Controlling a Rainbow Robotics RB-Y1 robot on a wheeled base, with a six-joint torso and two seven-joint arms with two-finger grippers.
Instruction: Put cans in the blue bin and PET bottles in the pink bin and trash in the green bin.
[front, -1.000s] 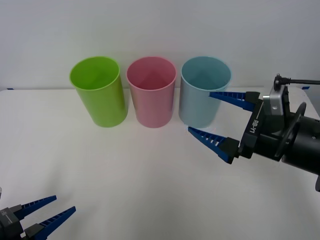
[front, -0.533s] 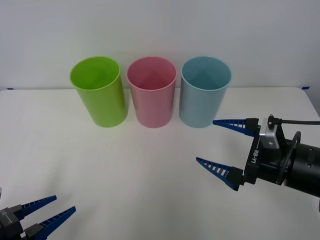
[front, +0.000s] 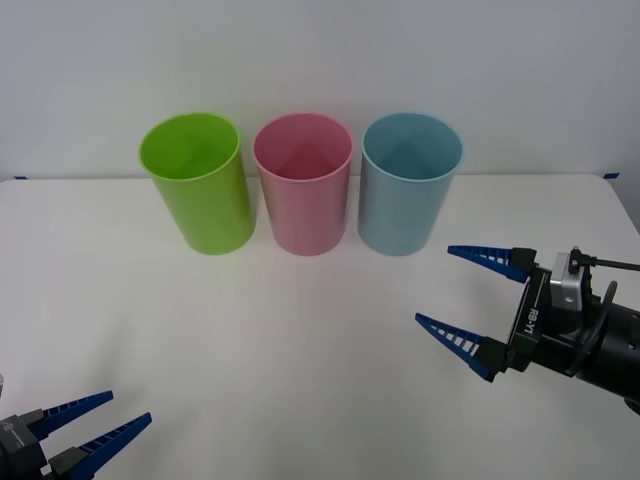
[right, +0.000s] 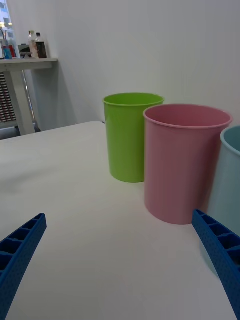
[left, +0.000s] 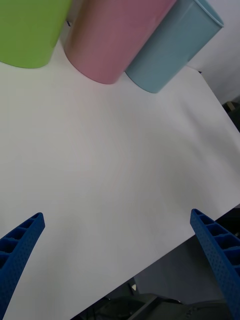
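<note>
Three tall bins stand in a row at the back of the white table: the green bin (front: 197, 182), the pink bin (front: 303, 183) and the blue bin (front: 408, 182). The right wrist view shows the green bin (right: 131, 136), the pink bin (right: 182, 162) and an edge of the blue bin (right: 227, 175). My right gripper (front: 467, 300) hovers open at the right, in front of the blue bin, holding nothing. My left gripper (front: 98, 419) rests open at the near left corner. No cans, PET bottles or trash are in view on the white table.
The table's right edge (left: 165, 247) drops off near the blue bin (left: 172, 47). A side table with small bottles (right: 35, 47) stands in the room beyond. Bare white tabletop (front: 280, 340) stretches between the bins and both grippers.
My right gripper has pulled back from the blue bin's rim, moving down and toward the near right, staying open. The left arm has not moved.
</note>
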